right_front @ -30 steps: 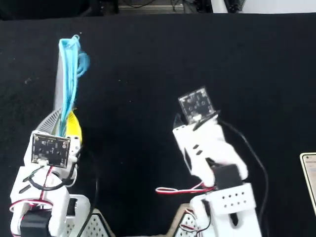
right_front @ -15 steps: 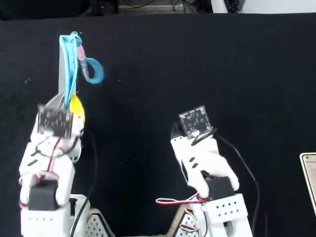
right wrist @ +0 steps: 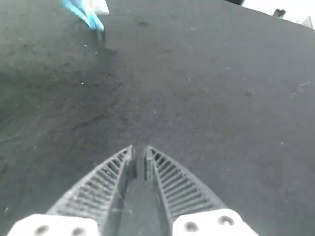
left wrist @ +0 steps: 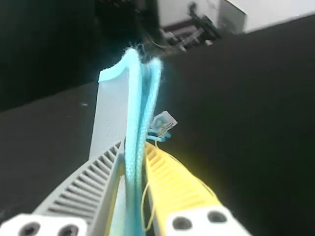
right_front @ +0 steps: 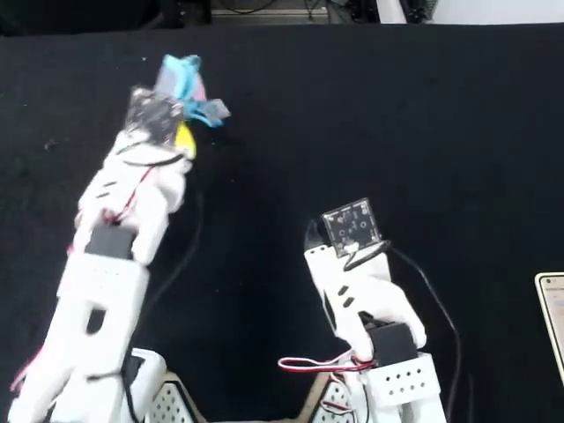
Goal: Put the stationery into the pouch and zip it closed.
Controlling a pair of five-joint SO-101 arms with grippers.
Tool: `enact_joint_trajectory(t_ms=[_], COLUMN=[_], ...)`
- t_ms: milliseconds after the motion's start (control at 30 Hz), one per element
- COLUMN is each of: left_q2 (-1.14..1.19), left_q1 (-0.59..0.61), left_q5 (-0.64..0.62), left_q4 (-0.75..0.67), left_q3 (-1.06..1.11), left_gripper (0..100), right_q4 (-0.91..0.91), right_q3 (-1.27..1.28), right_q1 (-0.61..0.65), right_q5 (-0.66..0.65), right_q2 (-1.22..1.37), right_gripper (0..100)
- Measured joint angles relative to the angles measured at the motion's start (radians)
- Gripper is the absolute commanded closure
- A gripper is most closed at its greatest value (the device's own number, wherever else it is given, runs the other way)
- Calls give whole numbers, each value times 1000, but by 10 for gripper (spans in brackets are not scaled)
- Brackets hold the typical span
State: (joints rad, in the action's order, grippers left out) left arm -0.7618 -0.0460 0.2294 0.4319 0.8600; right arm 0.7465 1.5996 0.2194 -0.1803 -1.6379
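Note:
My left gripper (right_front: 176, 123) is stretched out to the far left of the table, shut on a grey pouch (right_front: 181, 75) with a light blue zipper edge. In the left wrist view the pouch (left wrist: 115, 113) stands on edge between the grey and yellow fingers of that gripper (left wrist: 134, 147), and its zipper pull (left wrist: 164, 121) hangs to one side. My right gripper (right_front: 310, 236) sits low near the table's middle, well apart from the pouch. In its own wrist view the right gripper (right wrist: 139, 150) is shut over bare black cloth with nothing in it.
A white flat object (right_front: 552, 308) lies at the table's right edge. The black cloth (right_front: 397, 132) covers the whole table. The pouch's blue edge (right wrist: 88, 12) shows far off in the right wrist view.
The left arm has stretched out and away, carrying the pouch toward the far edge. The right arm has drawn back a little toward its base.

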Motion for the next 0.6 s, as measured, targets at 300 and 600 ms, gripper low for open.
enact_joint_trajectory(t_ms=[300,600], left_q2=[374,413], left_q1=[-92,-97], left_q5=[-2,-259], left_q4=[2,57], left_q3=[-133,-130], left_gripper=[931,737], right_q4=[0,0], right_q3=[8,8], right_q1=[0,0], right_q5=[0,0], right_q2=[0,0], right_gripper=[967,967])
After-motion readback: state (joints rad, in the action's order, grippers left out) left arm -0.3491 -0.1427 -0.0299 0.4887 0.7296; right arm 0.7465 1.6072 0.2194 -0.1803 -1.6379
